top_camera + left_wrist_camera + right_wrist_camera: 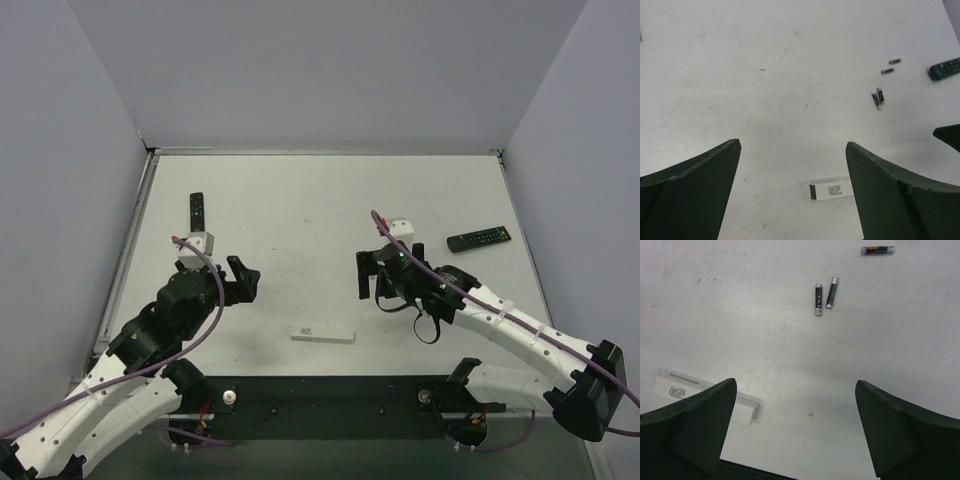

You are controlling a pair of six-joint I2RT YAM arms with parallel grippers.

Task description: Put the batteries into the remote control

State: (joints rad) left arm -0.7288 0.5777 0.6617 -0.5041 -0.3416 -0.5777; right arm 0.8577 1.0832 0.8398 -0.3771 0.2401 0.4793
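Lying well ahead of the wide-open right pincer (pixel 795 383): batteries (pixel 818 299).

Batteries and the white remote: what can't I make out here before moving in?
- Top external: batteries not visible, too small or under the right arm.
- Right wrist: only three of four batteries; the fourth lies beyond the top edge.
- Wrist views: white remote partly behind left gripper and right gripper; open or closed, can't tell.

We see black batteries (pixel 818 299) with silver ends and a touch of orange ahead of the right pincer (pixel 795 386), whose fingers (pixel 695 425) are dark green. Partly behind one finger, a white remote (pixel 747 411) carries small black print. Our table (pixel 765 350) is off-white, faintly speckled.
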